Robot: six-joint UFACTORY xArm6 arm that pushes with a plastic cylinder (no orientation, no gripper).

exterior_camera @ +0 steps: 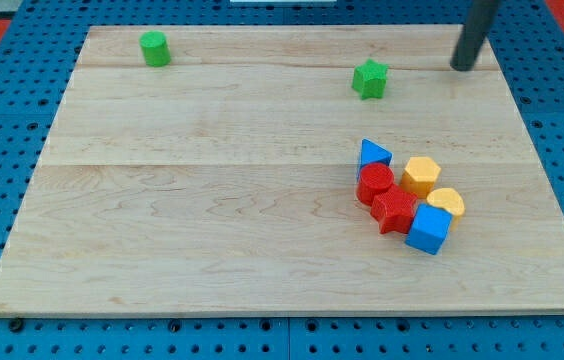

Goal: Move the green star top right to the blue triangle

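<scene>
The green star (370, 79) lies on the wooden board near the view's top, right of centre. The blue triangle (373, 154) lies below it, at the top left of a cluster of blocks, about 75 pixels lower in the view. My tip (460, 68) is on the board to the right of the green star and slightly above it, apart from it by a clear gap. The rod rises from the tip out of the view's top edge.
A green cylinder-like block (155, 48) sits at the view's top left. The cluster holds a red block (375, 184), a red star (395, 211), a yellow hexagon (421, 175), a yellow rounded block (447, 203) and a blue cube (428, 229). A blue pegboard (2, 120) surrounds the board.
</scene>
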